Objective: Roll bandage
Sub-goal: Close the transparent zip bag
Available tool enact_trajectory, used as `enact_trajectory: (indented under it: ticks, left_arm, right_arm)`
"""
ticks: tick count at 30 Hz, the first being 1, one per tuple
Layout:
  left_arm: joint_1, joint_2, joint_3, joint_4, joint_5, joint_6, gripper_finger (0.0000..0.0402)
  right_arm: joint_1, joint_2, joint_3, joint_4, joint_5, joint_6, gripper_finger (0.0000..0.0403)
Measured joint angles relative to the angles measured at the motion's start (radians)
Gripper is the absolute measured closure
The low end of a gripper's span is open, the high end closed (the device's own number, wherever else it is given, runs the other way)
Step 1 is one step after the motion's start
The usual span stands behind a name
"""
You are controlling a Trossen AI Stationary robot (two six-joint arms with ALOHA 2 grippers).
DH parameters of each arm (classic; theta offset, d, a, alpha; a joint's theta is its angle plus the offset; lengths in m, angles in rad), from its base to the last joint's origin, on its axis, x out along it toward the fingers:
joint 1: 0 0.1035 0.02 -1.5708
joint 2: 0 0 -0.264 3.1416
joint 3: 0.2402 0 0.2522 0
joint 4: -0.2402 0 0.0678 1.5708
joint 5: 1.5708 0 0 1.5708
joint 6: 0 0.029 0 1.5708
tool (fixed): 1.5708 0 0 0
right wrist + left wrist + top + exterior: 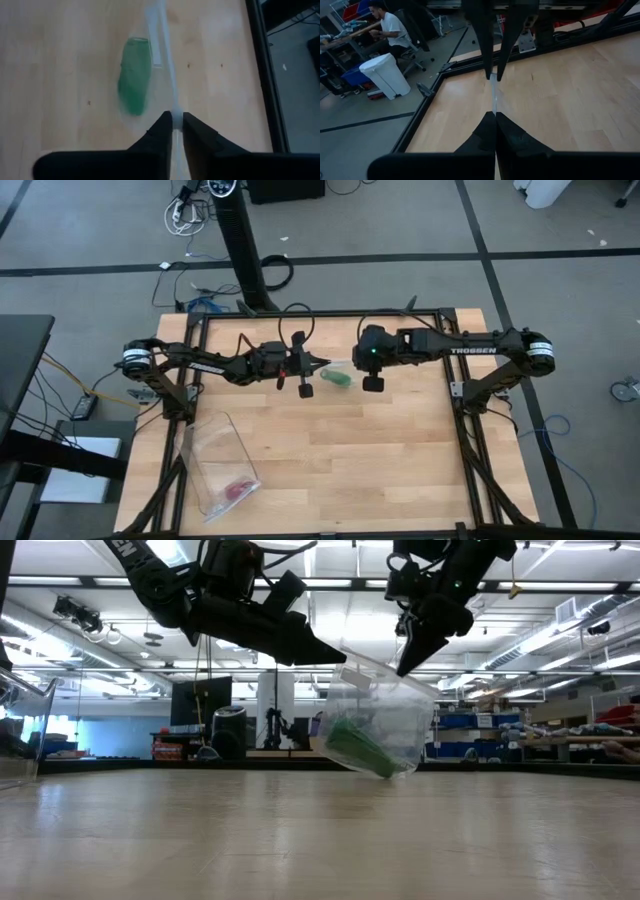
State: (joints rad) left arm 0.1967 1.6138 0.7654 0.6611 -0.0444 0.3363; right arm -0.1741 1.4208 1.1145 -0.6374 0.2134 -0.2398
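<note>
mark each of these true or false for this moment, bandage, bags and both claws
1. The green rolled fabric bandage lies bare on the table. False: it sits inside a clear plastic bag.
2. Both claws pinch that bag's top edge. True: left claw, right claw.
3. The bag hangs fully clear of the wooden table. False: its lower corner touches it.
4. A second clear plastic bag holds a small pink item. True.
5. The left claw is wide open. False: it is shut on the bag.
</note>
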Motion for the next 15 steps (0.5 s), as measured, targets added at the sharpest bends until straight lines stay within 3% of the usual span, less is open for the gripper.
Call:
enact_trajectory:
  ticks: [4, 15]
  left_arm:
    - [0.0, 0.0, 0.0, -0.001, -0.015, 0.0, 0.04]
    - [0.004, 0.0, 0.0, -0.007, -0.033, 0.0, 0.04]
  right_arm:
    - [0.002, 0.0, 0.0, -0.008, 0.024, 0.0, 0.0393]
    - [0.006, -0.001, 0.0, -0.088, 0.06, 0.037, 0.0394]
